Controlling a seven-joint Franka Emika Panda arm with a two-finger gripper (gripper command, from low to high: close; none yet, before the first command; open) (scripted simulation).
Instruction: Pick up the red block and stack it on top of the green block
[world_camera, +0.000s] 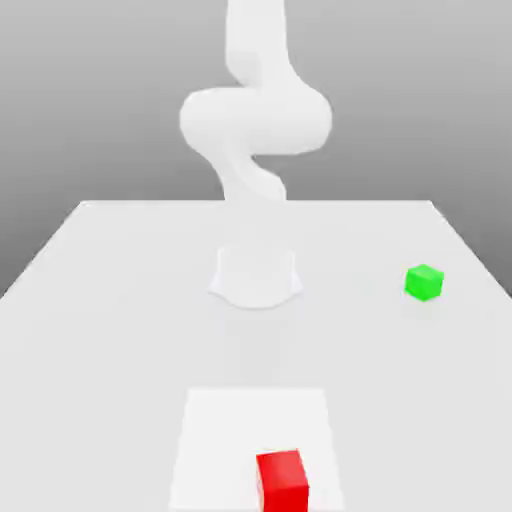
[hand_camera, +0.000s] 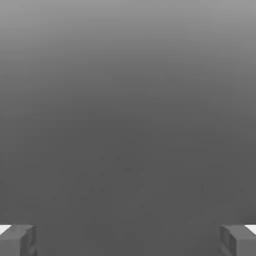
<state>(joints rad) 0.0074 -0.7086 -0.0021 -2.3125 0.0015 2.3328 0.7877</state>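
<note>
I see smooth red (world_camera: 283, 483) and green (world_camera: 424, 283) cubes, both plain; my gripper (hand_camera: 128, 241) is wide open.

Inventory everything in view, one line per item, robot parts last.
table: one, pale grey, flat, under everything in the exterior view
square panel: one, white, flat, on the table, near edge
cube: one, bright red, smooth, at the panel's near edge
cube: one, bright green, smooth, on the table, toward the exterior view's right
robot arm: one, white, jointed, base at the table's middle, toward the back
gripper: one, two grey fingers, open, in the hand view
</note>
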